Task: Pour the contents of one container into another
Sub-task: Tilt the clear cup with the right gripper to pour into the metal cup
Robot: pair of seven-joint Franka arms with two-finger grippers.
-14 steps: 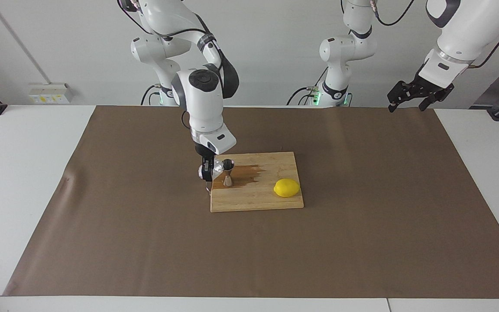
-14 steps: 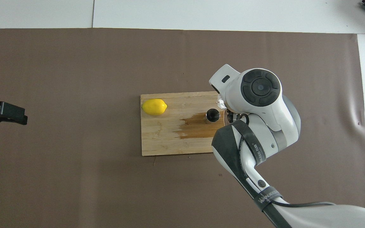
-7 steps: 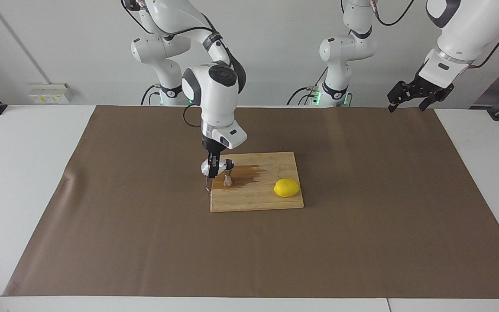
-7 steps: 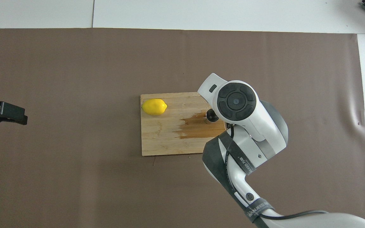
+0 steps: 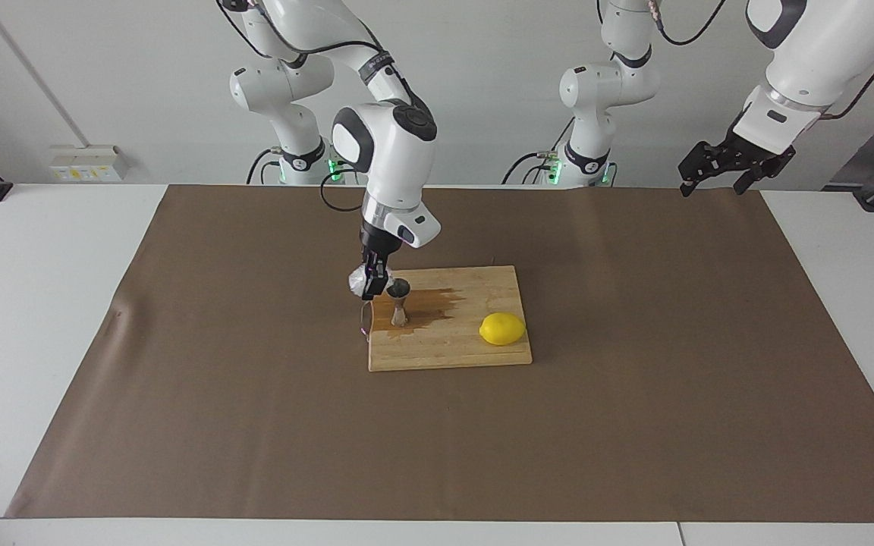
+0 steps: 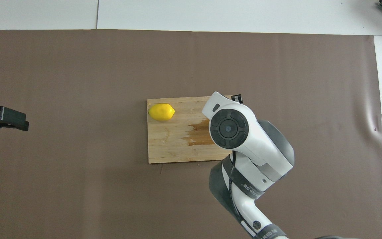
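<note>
My right gripper point(image 5: 371, 285) is shut on the small clear faceted cup point(image 5: 358, 283). It holds the cup in the air close beside the rim of the steel jigger point(image 5: 400, 302), on the side toward the right arm's end of the table. The jigger stands upright on the wooden cutting board point(image 5: 448, 345), in a dark wet stain point(image 5: 429, 303). In the overhead view the right arm's wrist point(image 6: 229, 127) hides the cup and the jigger. My left gripper point(image 5: 714, 178) waits, open and empty, high over the left arm's end of the table; it also shows in the overhead view point(image 6: 3, 118).
A yellow lemon point(image 5: 502, 328) lies on the board toward the left arm's end; it also shows in the overhead view point(image 6: 161, 112). The board point(image 6: 167, 149) lies mid-table on a brown mat point(image 5: 634, 379). The stain point(image 6: 197, 136) spreads across the board.
The right gripper has moved a little sideways with the cup beside the jigger. Its wrist has swung over the board and now covers the jigger in the overhead view. The left arm has not moved.
</note>
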